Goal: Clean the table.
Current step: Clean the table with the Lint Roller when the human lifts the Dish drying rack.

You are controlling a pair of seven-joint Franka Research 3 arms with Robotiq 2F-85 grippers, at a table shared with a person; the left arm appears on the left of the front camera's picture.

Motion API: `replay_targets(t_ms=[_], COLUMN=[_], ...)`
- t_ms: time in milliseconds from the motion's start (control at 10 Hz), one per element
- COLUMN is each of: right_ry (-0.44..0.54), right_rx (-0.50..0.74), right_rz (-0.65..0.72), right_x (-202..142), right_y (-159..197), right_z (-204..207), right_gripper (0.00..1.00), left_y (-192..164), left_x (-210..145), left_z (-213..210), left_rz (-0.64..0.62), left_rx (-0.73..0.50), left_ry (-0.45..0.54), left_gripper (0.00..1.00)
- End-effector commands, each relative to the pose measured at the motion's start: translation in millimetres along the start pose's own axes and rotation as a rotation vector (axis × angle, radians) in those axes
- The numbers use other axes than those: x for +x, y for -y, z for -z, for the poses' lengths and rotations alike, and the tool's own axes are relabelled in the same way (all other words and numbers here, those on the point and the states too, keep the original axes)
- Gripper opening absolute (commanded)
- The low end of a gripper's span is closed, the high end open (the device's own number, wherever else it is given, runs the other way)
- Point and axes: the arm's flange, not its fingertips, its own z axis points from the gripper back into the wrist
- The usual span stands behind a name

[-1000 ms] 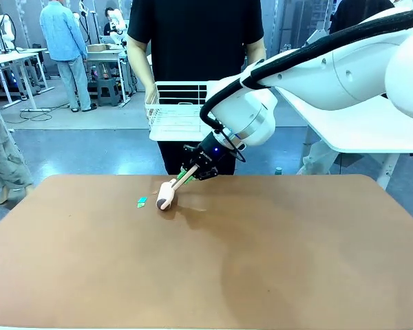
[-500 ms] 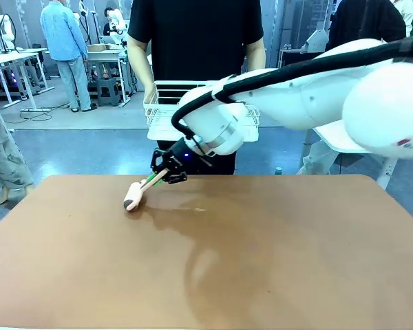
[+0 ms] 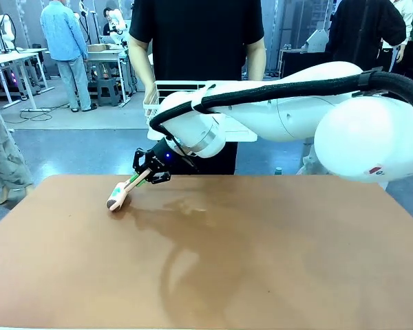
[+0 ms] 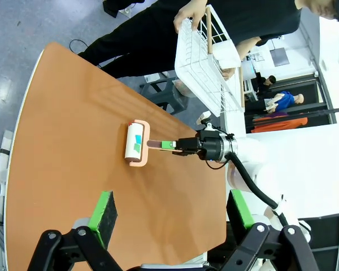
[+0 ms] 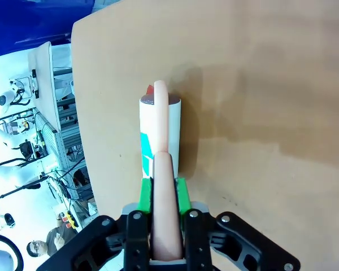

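My right pincer (image 3: 150, 176) is pinching the pink handle of a lint roller (image 3: 117, 198), with the green pads pressed against it from both sides. The roller's white drum lies on the brown table (image 3: 261, 261), in the far left part of the top, near the far edge. Small teal pieces (image 4: 138, 141) and a red bit are stuck on the drum. My left pincer (image 4: 170, 212) hangs above the table with its fingers spread wide and nothing between them. A person stands at the far side of the table and holds a white wire rack (image 4: 206, 68) in the hands.
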Motion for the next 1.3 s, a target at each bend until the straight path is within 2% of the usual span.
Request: replay_targets(t_ms=[0,100,400,500,700,800,900,1000,1100,1200], right_ry=[-0.064,-0.051,-0.012,0.003,0.004,0.009,0.029,0.046,0.093,0.152], right_rx=[-0.082,-0.086,-0.245,-0.314,-0.321,-0.352,-0.433,-0.552,-0.711,-0.752], right_rz=[0.013,-0.012,-0.106,-0.1,-0.068,-0.06,-0.058,-0.021,0.012,0.025], right_x=[-5,-8,-41,-51,-58,-66,-81,-101,-124,-148], right_y=[-3,-18,-73,-80,-71,-66,-59,-47,-25,-4], right_z=[9,-7,-103,-129,-154,-167,-192,-230,-287,-339], right_gripper=[0.21,0.21,0.21,0.21,0.21,0.21,0.21,0.21,0.21,0.21], left_y=[1,1,1,1,1,1,1,1,1,1], left_x=[1,1,1,1,1,1,1,1,1,1], left_z=[-3,-3,-3,-3,-3,-3,-3,-3,-3,-3], left_rz=[-0.001,-0.001,-0.001,-0.001,-0.001,-0.001,-0.001,-0.001,-0.001,-0.001], left_rx=[-0.031,-0.031,-0.031,-0.031,-0.031,-0.031,-0.031,-0.031,-0.031,-0.031], left_ry=[0.012,0.012,0.012,0.012,0.012,0.012,0.012,0.012,0.012,0.012], left_gripper=[1.0,1.0,1.0,1.0,1.0,1.0,1.0,1.0,1.0,1.0])
